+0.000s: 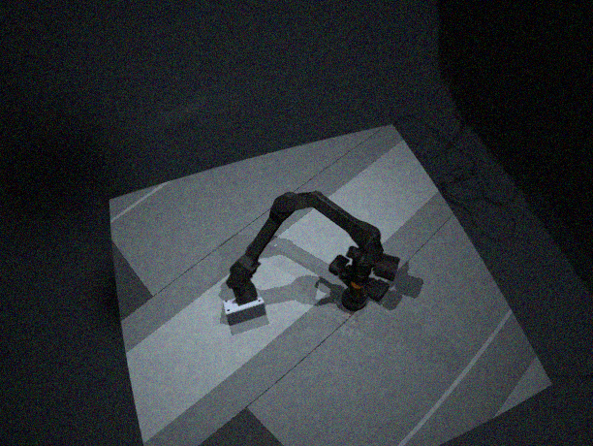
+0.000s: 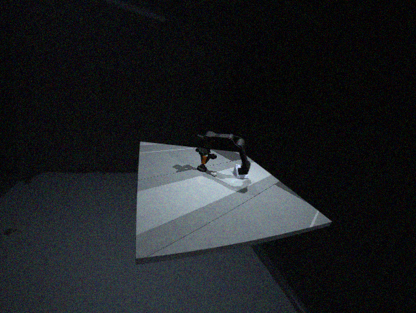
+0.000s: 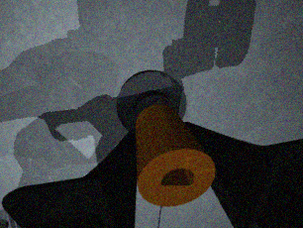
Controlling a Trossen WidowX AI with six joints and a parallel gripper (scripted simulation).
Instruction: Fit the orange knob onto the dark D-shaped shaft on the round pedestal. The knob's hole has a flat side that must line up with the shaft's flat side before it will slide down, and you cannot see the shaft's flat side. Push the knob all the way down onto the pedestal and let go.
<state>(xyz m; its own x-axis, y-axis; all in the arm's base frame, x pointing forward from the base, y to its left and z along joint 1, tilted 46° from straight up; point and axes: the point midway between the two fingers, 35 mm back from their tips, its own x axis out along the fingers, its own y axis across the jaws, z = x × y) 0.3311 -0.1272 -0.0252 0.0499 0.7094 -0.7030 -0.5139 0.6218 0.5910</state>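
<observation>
My gripper (image 1: 358, 287) (image 2: 204, 161) (image 3: 159, 130) is shut on the orange knob (image 1: 356, 285) (image 2: 204, 158) (image 3: 160, 141), one dark finger on each side of it. The knob looks upright, and its near end in the wrist view shows a D-shaped opening. The dark round pedestal (image 1: 354, 303) (image 2: 201, 169) (image 3: 133, 93) stands on the table below the knob. In the wrist view the knob's far end overlaps the pedestal's middle. The shaft is hidden or too dark to make out, so I cannot tell how far the knob is on it.
The arm's white base plate (image 1: 245, 303) (image 2: 237, 171) is on the table (image 1: 412, 349) (image 2: 204, 218). The arm arches from it to the pedestal. Shadows and bright bands cross the table top around the pedestal. The surroundings are very dark.
</observation>
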